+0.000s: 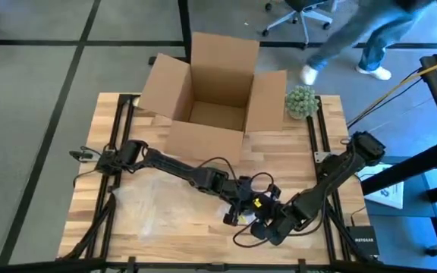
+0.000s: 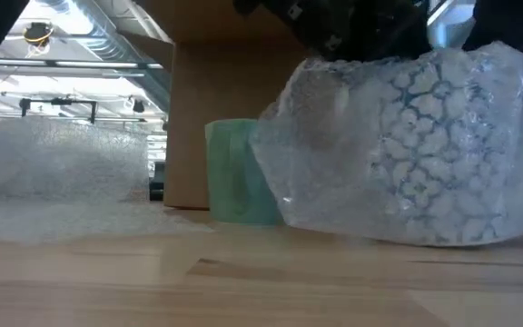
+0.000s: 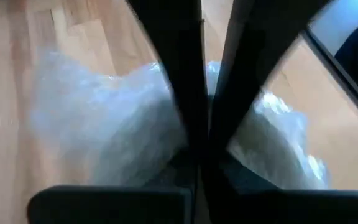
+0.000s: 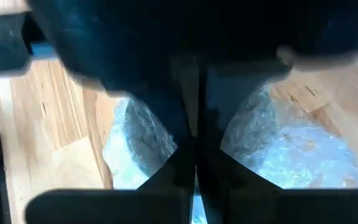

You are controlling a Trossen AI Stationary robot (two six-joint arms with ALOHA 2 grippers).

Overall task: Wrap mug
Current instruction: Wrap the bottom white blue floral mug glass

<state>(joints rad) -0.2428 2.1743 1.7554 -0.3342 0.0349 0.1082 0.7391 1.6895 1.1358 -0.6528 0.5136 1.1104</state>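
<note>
A wooden surface (image 1: 203,163) seen from above carries an open cardboard box (image 1: 211,95) at its far edge, flaps spread outward; the visible part of the box's inside shows only bare cardboard. A small green ball-shaped plant (image 1: 300,101) sits just beside the box's right flap, near the far right corner. A loose sheet of clear bubble wrap (image 1: 139,201) lies spread across the near left part of the surface. Both dark arms reach inward and meet close to the near edge, right of centre. The left tool (image 3: 199,134) has its two fingers pressed together, clenched on a bunched piece of bubble wrap (image 2: 416,145). The right tool (image 4: 196,146) is likewise clenched on that same wrap. From table height, a pale green mug (image 2: 234,171) stands upright on the surface, handle facing the camera, its right side hidden behind the lifted wrap, with the box's brown wall behind it.
</note>
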